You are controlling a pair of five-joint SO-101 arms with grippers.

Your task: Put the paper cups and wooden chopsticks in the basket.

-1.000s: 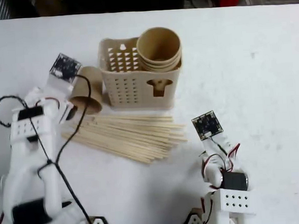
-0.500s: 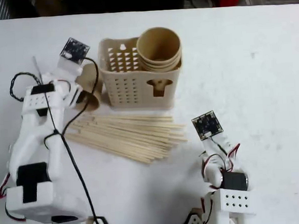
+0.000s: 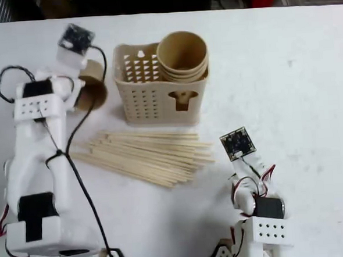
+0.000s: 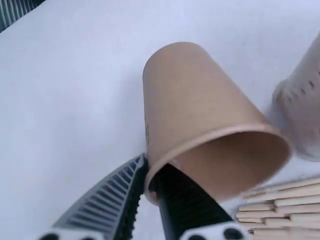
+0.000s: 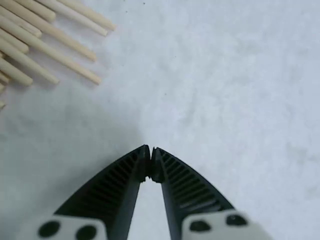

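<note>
My left gripper (image 4: 150, 177) is shut on the rim of a brown paper cup (image 4: 200, 125), one finger inside it and one outside. In the high view this cup (image 3: 92, 87) is held on its side just left of the cream basket (image 3: 149, 98), above the table. A stack of paper cups (image 3: 182, 57) stands in the basket's right half. Several wooden chopsticks (image 3: 147, 155) lie in a loose bundle in front of the basket. My right gripper (image 5: 150, 162) is shut on nothing, low over bare table near the chopsticks' ends (image 5: 45, 45).
The white table (image 3: 297, 86) has free room to the right of the basket. The left arm's cable (image 3: 74, 152) hangs over the chopsticks' left end. The right arm (image 3: 255, 205) sits at the table's near edge.
The left arm has lifted the paper cup off the table and carried it up and back, away from the chopsticks. The right arm has kept still.
</note>
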